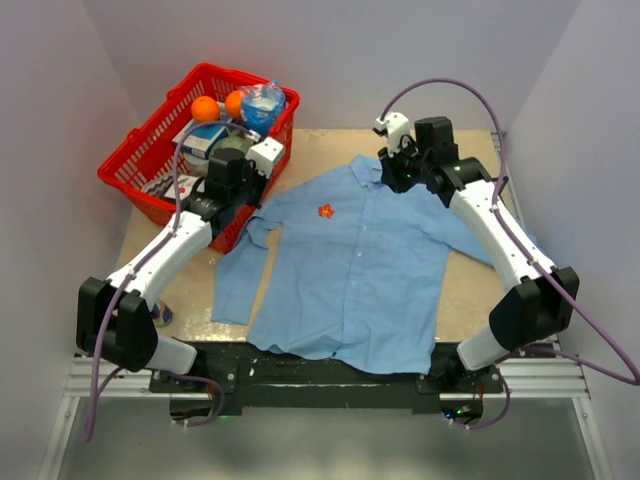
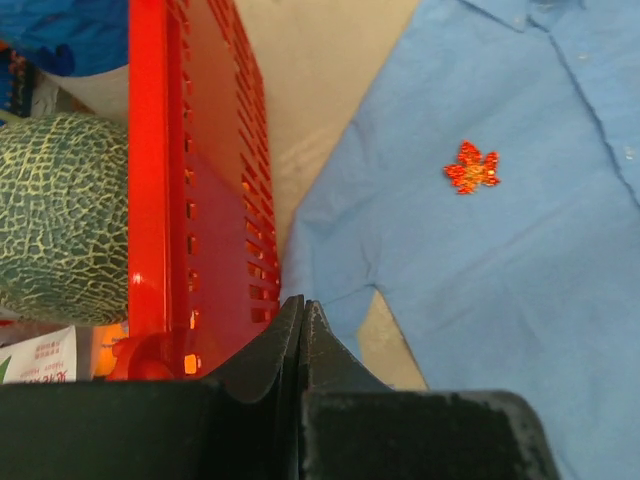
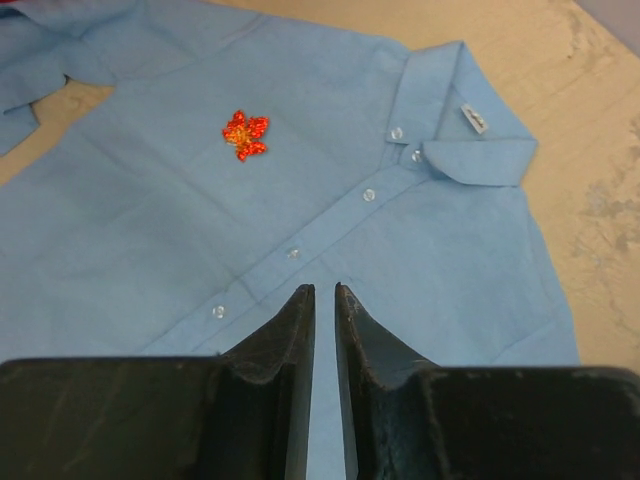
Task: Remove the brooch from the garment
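Red brooch (image 3: pixel 245 135) could drag the loose shirt (image 3: pixel 150 230) up when pulled, as the left gripper (image 2: pixel 303 300) is closed empty and the right gripper (image 3: pixel 325 288) barely parted.

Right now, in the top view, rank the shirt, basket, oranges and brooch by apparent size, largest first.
1. shirt
2. basket
3. oranges: the pair look about alike, so they are not ranked against each other
4. brooch
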You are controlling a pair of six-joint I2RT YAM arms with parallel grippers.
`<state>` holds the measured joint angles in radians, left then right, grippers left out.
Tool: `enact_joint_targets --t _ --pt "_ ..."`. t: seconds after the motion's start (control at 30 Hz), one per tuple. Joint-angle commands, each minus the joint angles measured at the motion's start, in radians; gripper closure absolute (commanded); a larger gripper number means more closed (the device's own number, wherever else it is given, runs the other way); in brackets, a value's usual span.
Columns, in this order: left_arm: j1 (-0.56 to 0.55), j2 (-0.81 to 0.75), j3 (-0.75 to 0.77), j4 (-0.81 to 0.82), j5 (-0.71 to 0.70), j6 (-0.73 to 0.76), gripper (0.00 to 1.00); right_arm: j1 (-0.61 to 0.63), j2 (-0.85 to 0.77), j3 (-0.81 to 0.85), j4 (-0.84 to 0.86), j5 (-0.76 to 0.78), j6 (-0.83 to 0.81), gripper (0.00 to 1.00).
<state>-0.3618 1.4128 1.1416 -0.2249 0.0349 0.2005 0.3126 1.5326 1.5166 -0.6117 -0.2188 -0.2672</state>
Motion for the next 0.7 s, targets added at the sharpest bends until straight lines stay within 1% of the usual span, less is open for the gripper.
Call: enact_joint_targets --t 0.0,0.13,0.17,0.2,0.23,0.27,0.3,0.33,0.37,0.4,0.5,0.53,0.57,0.6,0.67 --pt "0.072 0.077 0.058 0.090 -0.159 0.002 1.00 0.025 0.053 0.020 0.050 0.013 -0.012 0.82" --pt "0.080 0.116 0.079 0.127 -0.119 0.002 1.00 0.028 0.092 0.040 0.069 0.015 0.020 0.80" --pt "0.077 0.123 0.102 0.122 -0.086 -0.001 1.00 0.028 0.098 0.042 0.069 0.013 0.022 0.79" --pt "0.064 0.130 0.113 0.105 0.037 0.002 0.99 0.028 0.101 0.037 0.070 0.013 0.022 0.79" --pt "0.057 0.144 0.124 0.096 0.110 0.011 0.89 0.029 0.104 0.024 0.072 0.024 0.022 0.78" --pt "0.044 0.150 0.129 0.093 0.170 0.016 0.60 0.029 0.104 0.014 0.072 0.027 0.004 0.77" --pt "0.014 0.158 0.127 0.099 0.244 -0.002 0.46 0.029 0.103 0.004 0.067 0.033 -0.013 0.76" --pt "-0.005 0.179 0.129 0.107 0.262 -0.019 0.36 0.028 0.098 -0.015 0.063 0.057 -0.030 0.76" --pt "-0.026 0.193 0.139 0.108 0.267 -0.039 0.29 0.029 0.097 -0.022 0.064 0.073 -0.053 0.76" --pt "-0.066 0.208 0.148 0.105 0.273 -0.067 0.29 0.028 0.097 -0.029 0.058 0.084 -0.064 0.75" --pt "-0.114 0.287 0.211 0.092 0.264 -0.131 0.30 0.002 0.100 -0.047 0.063 0.092 -0.078 0.75" --pt "-0.115 0.345 0.240 0.075 0.289 -0.141 0.32 -0.004 0.106 -0.050 0.058 0.070 -0.078 0.75" --pt "-0.115 0.376 0.300 0.035 0.307 -0.144 0.36 -0.010 0.121 -0.053 0.059 0.023 -0.081 0.76" --pt "-0.115 0.405 0.326 0.016 0.316 -0.150 0.39 -0.015 0.130 -0.064 0.066 0.000 -0.084 0.77" --pt "-0.112 0.488 0.387 -0.017 0.309 -0.173 0.44 -0.013 0.150 -0.101 0.107 -0.058 -0.070 0.81"
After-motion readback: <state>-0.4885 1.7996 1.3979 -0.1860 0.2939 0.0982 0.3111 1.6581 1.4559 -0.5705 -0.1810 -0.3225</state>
